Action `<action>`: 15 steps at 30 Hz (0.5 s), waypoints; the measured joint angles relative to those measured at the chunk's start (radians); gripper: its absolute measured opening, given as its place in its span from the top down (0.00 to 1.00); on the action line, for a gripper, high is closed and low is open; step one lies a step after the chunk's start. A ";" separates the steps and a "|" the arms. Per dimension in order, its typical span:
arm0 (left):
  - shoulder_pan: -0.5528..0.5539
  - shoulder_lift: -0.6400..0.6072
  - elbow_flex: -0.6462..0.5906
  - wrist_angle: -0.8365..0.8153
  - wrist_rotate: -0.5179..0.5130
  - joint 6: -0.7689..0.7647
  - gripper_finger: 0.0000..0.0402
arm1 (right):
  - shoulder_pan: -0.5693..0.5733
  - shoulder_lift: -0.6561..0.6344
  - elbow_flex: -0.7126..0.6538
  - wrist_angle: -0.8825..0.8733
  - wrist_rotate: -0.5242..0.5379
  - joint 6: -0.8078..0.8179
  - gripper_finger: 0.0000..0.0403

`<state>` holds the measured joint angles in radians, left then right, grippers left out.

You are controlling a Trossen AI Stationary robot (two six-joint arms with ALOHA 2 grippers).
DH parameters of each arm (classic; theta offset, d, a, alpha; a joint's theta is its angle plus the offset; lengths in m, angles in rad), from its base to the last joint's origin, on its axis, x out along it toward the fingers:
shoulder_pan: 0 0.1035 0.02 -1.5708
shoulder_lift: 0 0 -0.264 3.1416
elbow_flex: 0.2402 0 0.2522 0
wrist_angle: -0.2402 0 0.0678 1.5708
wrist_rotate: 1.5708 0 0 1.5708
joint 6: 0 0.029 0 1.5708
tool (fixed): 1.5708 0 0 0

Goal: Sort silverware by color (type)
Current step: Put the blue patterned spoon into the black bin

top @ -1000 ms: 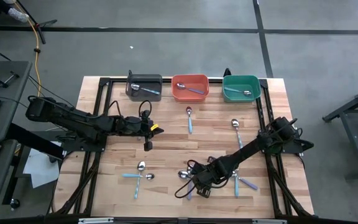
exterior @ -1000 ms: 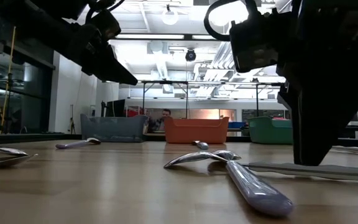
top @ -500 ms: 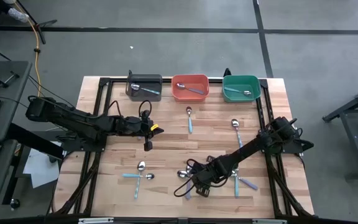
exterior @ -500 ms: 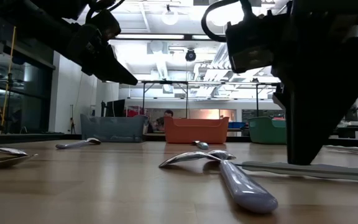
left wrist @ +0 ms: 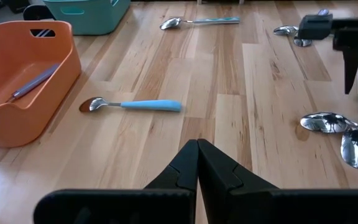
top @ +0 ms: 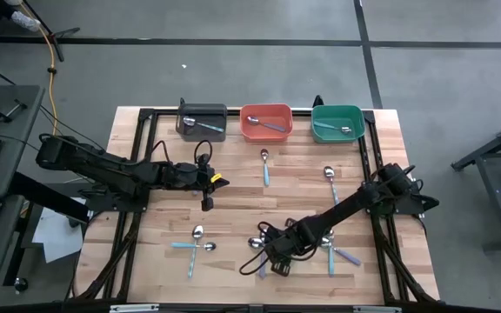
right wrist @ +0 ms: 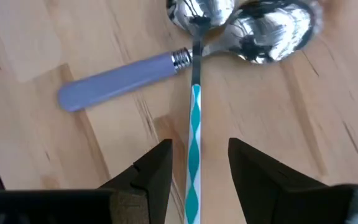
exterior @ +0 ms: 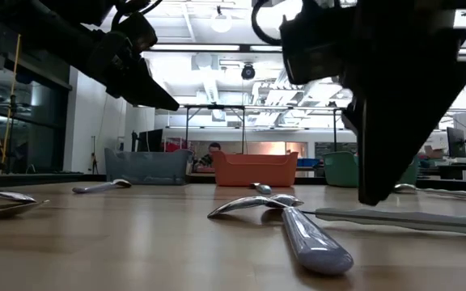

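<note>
Now I've got the right gripper (right wrist: 194, 165) low over the table (top: 233, 183), fingers apart, teal-striped spoon (right wrist: 194, 124) handle lying between them, lavender spoon (right wrist: 120, 81) just beside; left gripper (left wrist: 197, 163) closed, empty.

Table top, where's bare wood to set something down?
Bare wood lies between the left gripper and the blue spoon, and in the strip below it. Crowded: crossed spoons front left, spoon cluster at the right gripper.

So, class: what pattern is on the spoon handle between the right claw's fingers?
Teal-and-white diamonds, clearest in the right wrist view.
</note>
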<state>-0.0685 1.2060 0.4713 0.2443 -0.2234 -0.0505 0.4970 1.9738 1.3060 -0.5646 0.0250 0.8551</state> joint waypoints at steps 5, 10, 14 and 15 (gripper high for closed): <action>0.000 0.000 0.000 0.000 0.000 0.000 1.00 | 0.002 0.044 0.006 -0.002 -0.005 -0.018 0.65; 0.000 0.000 0.000 0.000 0.000 0.000 1.00 | -0.008 0.047 0.006 -0.016 0.002 -0.072 0.68; 0.000 0.000 0.000 0.000 0.000 0.000 1.00 | -0.021 0.048 0.006 -0.062 -0.002 -0.110 0.76; 0.000 0.000 0.000 0.000 0.002 0.000 1.00 | -0.024 0.049 0.007 -0.072 -0.003 -0.123 0.79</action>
<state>-0.0684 1.2060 0.4709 0.2440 -0.2213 -0.0506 0.4730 2.0227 1.3128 -0.6366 0.0220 0.7318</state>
